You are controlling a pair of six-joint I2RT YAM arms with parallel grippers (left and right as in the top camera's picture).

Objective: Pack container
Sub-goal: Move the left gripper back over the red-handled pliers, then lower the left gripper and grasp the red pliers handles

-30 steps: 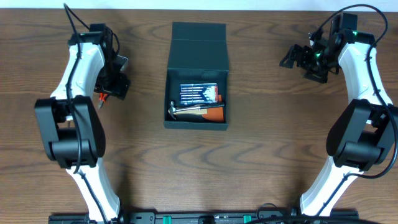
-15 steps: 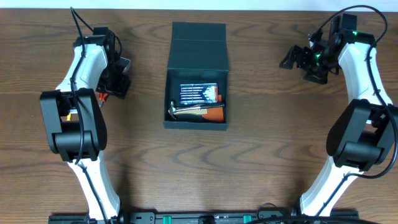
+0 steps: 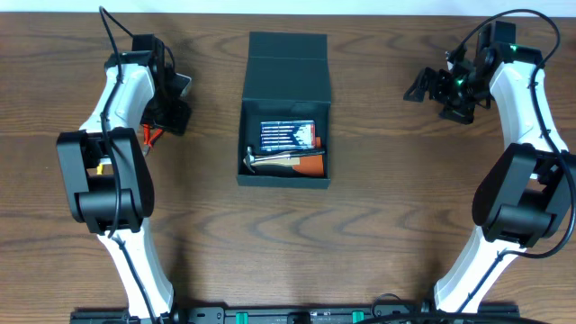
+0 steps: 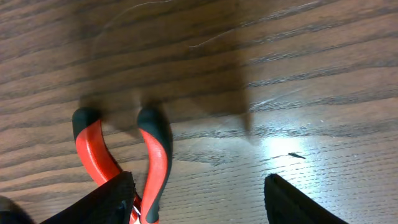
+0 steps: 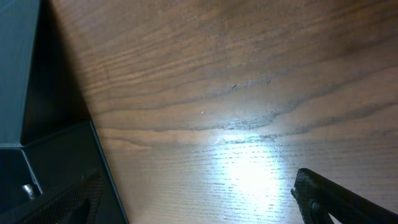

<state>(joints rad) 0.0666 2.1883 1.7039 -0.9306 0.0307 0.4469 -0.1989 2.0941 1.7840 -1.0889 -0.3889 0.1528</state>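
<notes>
The pliers [image 4: 152, 158] lie on the table [image 3: 378, 225] right at the left hand [image 4: 198, 200]. In the left wrist view their two red-and-black handles run away from the camera, roughly in line with the fingers. They sit well over to the side of one finger [image 4: 99, 199] rather than centred in the gap, and their head shows clear of the hand on its near side. That sideways offset is, I judge, what the next grasp turns on. The left hand is partly open and holds nothing. The right hand [image 5: 202, 199] is spread wide and likewise empty, hovering over bare wood at the far right. From the left hand the container [image 3: 283, 177] lies to the right, mid-table between the two arms. Its long axis, with the lid [image 3: 288, 56] thrown back, runs from the near side to the far side. The left hand is the nearer of the two to it, and much the nearer to the pliers. The container is a dark teal-green matte box, open, its flap thrown back behind it on the far side. Inside are a flat card of small bits [image 3: 288, 135], a metal tool [image 3: 268, 159] and something orange [image 3: 311, 164] that is too small to name.
</notes>
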